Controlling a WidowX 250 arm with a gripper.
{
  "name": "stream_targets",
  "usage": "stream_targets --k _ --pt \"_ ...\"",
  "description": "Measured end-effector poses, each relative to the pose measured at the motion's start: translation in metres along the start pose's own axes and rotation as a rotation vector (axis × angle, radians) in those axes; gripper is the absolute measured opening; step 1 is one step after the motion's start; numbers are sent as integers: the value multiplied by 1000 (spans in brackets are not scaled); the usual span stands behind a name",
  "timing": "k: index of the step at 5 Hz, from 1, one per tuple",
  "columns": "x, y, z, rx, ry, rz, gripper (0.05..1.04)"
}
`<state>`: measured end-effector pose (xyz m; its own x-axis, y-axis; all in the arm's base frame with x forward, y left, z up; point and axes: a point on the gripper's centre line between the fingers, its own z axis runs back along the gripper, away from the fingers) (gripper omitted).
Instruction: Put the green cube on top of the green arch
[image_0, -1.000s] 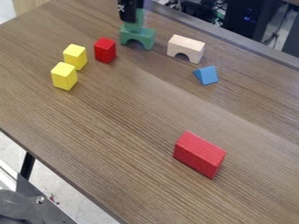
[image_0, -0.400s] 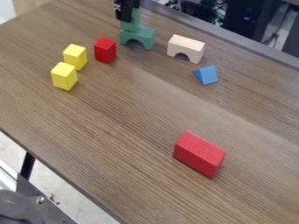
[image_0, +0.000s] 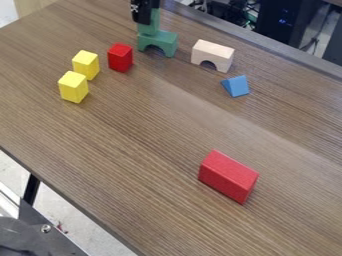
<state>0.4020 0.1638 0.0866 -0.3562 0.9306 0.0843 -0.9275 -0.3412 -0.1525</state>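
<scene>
At the top edge, left of centre, the black gripper (image_0: 145, 13) hangs down, shut on the green cube (image_0: 152, 25), whose upper left part it covers. Directly below is the green arch (image_0: 158, 42), upright on the table with its opening facing the camera. The cube's lower end meets the left part of the arch's top in the view; whether its weight rests there I cannot tell.
A red block (image_0: 120, 57) stands just left of the arch, with two yellow blocks (image_0: 85, 64) farther left. To the right are a pale wooden arch (image_0: 212, 55) and a blue triangular block (image_0: 236, 86). A larger red block (image_0: 228, 176) lies near the front.
The gripper and green cube have shifted slightly left over the green arch since the earliest frame. The arch and other blocks have not moved.
</scene>
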Motion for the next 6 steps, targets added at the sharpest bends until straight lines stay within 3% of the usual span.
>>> stream_targets --k 6 --pt "-2 0 -9 0 -8 46 551"
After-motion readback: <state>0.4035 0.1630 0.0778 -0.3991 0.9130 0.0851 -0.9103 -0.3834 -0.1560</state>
